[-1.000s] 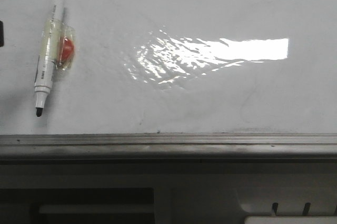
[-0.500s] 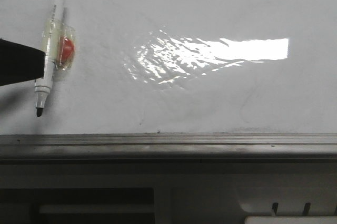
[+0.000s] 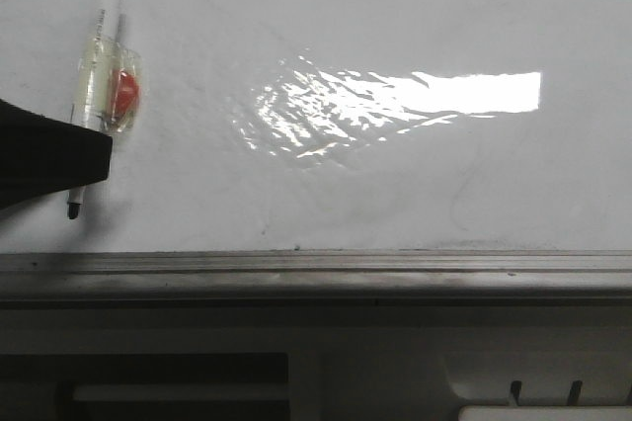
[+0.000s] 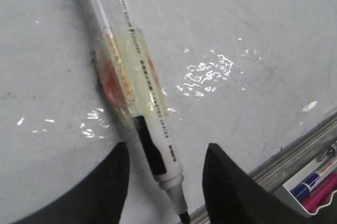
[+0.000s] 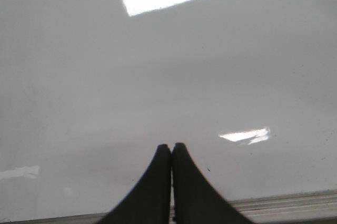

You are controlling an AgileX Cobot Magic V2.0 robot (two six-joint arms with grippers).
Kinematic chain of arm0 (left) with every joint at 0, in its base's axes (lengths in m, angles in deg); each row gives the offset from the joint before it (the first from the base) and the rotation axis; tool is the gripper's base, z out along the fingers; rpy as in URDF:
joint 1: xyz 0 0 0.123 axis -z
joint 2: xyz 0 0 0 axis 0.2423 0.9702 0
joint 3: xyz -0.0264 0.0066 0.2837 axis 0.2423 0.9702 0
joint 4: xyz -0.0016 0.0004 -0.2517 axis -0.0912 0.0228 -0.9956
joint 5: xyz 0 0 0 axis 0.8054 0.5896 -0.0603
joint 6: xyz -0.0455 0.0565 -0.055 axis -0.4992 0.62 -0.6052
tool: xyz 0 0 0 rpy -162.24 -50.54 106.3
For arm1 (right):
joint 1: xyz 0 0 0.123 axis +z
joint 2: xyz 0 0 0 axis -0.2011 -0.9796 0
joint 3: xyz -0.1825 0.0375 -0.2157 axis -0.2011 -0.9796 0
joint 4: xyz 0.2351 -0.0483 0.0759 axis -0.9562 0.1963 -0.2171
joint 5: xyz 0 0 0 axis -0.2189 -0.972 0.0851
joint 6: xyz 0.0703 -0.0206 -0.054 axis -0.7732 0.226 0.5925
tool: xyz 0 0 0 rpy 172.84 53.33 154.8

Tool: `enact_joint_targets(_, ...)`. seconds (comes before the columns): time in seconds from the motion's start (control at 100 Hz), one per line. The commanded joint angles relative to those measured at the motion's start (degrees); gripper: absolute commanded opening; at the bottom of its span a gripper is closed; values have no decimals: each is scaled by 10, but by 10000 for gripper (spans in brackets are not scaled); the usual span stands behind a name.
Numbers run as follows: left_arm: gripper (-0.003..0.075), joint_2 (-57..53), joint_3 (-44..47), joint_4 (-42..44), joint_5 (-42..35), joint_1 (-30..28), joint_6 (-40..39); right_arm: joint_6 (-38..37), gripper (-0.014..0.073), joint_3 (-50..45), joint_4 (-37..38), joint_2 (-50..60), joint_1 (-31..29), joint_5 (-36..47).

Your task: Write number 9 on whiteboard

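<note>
Glossy white whiteboard (image 3: 395, 6), brushed grey metal rail (image 3: 316, 268).

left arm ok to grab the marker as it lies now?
Probably yes. The left pincer is open, its fingers on either side of the marker, which lies flat on the whiteboard with nothing between them. The taped lump on the barrel sits clear of the fingers.

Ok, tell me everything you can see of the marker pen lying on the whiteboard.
The white-barrelled marker pen with black print lies flat on the glossy white whiteboard, at its left side in the front view. It is uncapped, its dark tip pointing toward the grey rail and its black end away from it. A clear yellowish tape wrap holding something orange-red binds its middle. The open left gripper straddles the tip end, with its fingers apart from the barrel on either side.
</note>
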Motion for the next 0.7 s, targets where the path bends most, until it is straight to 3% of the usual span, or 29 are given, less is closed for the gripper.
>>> enact_joint_targets(0.0,302,-3,-15,-4,-51,4,-5,3,-69,15,-2,-12,1,43)
enact_joint_targets(0.31,302,-3,-15,-4,-54,3,-5,3,-69,15,-2,-13,66,39)
enact_joint_targets(0.69,302,4,-15,-4,-55,-13,-5,3,-69,15,-2,-13,68,39)
